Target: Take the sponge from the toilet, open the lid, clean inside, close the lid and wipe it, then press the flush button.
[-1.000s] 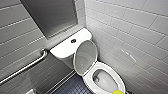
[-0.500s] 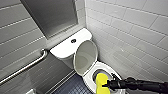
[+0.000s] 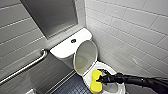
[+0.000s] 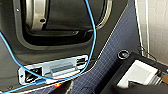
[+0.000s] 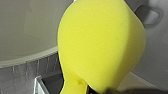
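Jaws of right gripper (image 3: 102,78) clamped on sponge (image 3: 96,81), held over left rim of toilet bowl (image 3: 108,65). Lid (image 3: 85,57) upright behind bowl; flush button (image 3: 73,40) beyond. Tiled wall (image 3: 130,37) close right of bowl; dark floor (image 3: 72,86) open left. Second ago sponge barely reached bowl's near edge; arm since extended in.

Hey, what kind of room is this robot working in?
A bathroom, probably a toilet stall fitted for accessibility. There is a white toilet with its lid raised, white tiled walls, and a metal grab bar on the wall beside it.
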Controlling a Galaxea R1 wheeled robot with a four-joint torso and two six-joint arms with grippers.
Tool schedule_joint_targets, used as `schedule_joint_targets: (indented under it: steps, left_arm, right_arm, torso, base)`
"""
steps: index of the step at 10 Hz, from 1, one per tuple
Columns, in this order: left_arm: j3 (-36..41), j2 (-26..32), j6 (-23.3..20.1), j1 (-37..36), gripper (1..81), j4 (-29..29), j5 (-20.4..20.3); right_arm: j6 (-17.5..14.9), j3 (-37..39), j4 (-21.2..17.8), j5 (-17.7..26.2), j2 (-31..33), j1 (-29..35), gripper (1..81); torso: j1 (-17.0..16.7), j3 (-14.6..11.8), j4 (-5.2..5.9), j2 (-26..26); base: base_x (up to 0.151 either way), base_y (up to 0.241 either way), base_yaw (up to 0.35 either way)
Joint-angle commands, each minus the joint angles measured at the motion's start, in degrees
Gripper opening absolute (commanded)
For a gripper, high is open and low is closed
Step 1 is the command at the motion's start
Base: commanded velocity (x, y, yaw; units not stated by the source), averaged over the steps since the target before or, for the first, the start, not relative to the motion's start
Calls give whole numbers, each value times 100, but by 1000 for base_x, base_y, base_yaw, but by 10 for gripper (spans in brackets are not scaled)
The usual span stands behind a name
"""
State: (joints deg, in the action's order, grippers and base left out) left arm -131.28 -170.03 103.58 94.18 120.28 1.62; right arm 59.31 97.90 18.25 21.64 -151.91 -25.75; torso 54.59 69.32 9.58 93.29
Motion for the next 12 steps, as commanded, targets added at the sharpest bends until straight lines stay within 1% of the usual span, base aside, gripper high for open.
schedule_joint_targets:
  steps: [1,2,3,4,5,6,7,8,9,12]
  left_arm:
    - [76,83,-5,289,811,13,102]
    - [76,83,-5,289,811,13,102]
    - [76,83,-5,289,811,13,102]
    - [76,83,-5,289,811,21,102]
    - [76,83,-5,281,811,21,102]
    - [76,83,-5,289,811,21,102]
    - [76,74,-5,289,811,30,102]
    - [76,66,-5,289,811,48,102]
    - [76,66,-5,289,811,57,102]
    - [85,57,-14,281,811,74,102]
  right_arm:
    - [783,1543,-50,-862,-1175,645,10]
    - [1020,1941,-67,-898,-1415,627,10]
    - [1346,2240,-32,-1055,-1555,575,10]
    - [1399,2485,-40,-1293,-1669,557,10]
    - [1365,2652,-15,-1338,-1757,531,10]
    - [1329,2646,3,-1321,-1784,513,10]
    - [1320,2478,12,-1250,-1740,452,10]
    - [1320,2136,161,-1057,-1582,364,10]
    - [1329,1603,362,-655,-1286,259,10]
    - [1364,248,854,5,-397,-15,10]
  torso:
    - [0,0,0,0]
    - [0,0,0,0]
    - [0,0,0,0]
    - [0,0,0,0]
    - [0,0,0,0]
    - [0,0,0,0]
    - [0,0,0,0]
    - [0,0,0,0]
    - [0,0,0,0]
    - [0,0,0,0]
  base:
    - [0,0,0]
    - [0,0,0]
    - [0,0,0]
    - [0,0,0]
    - [0,0,0]
    - [0,0,0]
    - [0,0,0]
    - [0,0,0]
    - [0,0,0]
    - [0,0,0]
